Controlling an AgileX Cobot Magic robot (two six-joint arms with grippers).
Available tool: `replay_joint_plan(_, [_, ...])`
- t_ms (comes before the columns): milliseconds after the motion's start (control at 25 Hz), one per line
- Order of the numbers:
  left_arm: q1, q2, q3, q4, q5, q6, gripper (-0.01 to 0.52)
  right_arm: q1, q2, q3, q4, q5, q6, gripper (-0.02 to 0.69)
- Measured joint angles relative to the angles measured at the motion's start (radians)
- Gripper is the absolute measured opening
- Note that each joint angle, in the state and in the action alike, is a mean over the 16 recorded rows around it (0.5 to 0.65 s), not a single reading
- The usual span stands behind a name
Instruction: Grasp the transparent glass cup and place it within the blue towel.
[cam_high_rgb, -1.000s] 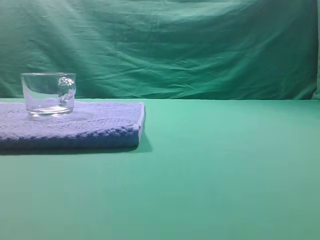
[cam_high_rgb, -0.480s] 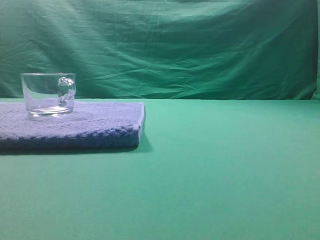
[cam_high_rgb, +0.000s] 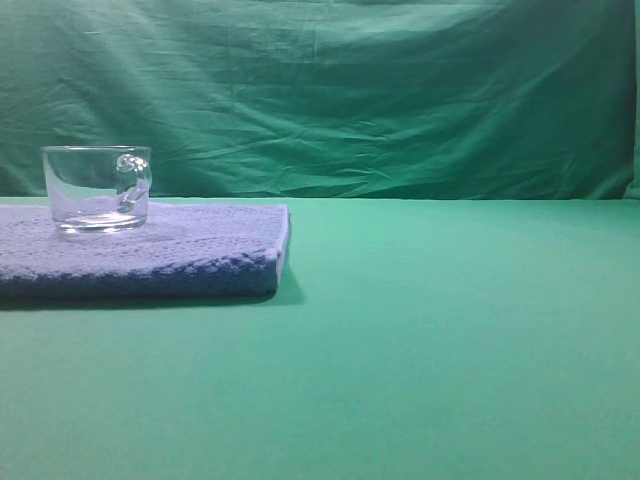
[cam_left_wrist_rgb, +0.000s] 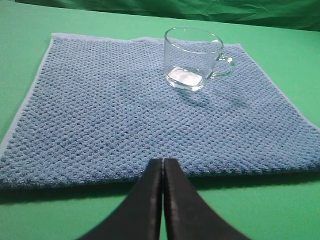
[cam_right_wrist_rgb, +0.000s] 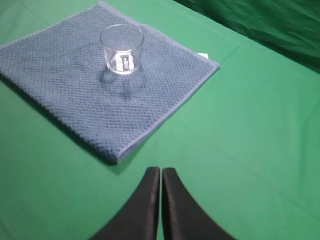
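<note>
Up at 12 o'clock on the blue towel (cam_left_wrist_rgb: 125, 115), the glass cup (cam_left_wrist_rgb: 192, 57) — slick, breakable, grab its walls — both hands (cam_left_wrist_rgb: 163, 162) (cam_right_wrist_rgb: 161, 170) pressed together.

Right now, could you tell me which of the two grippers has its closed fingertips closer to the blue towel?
The left gripper: its shut tips sit right at the edge of the blue towel. The right gripper is also shut but hangs back over bare green table.

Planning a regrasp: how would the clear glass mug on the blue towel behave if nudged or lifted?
The clear glass mug looks wide and short with a thick base, so probably hard to tip. Smooth glass is likely slippery and breakable. The nubby blue towel should resist sliding.
</note>
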Motion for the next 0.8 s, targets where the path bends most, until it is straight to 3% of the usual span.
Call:
replay_joint_plan(360, [0.0, 0.0, 0.0, 0.0, 0.0, 0.0, 0.0, -0.11, -0.166, 0.087, -0.017, -0.077, 0.014, 0.0])
replay_joint_plan(800, [0.0, 0.0, 0.0, 0.0, 0.0, 0.0, 0.0, -0.458, -0.454, 0.419, -0.022, -0.361, 0.014, 0.0])
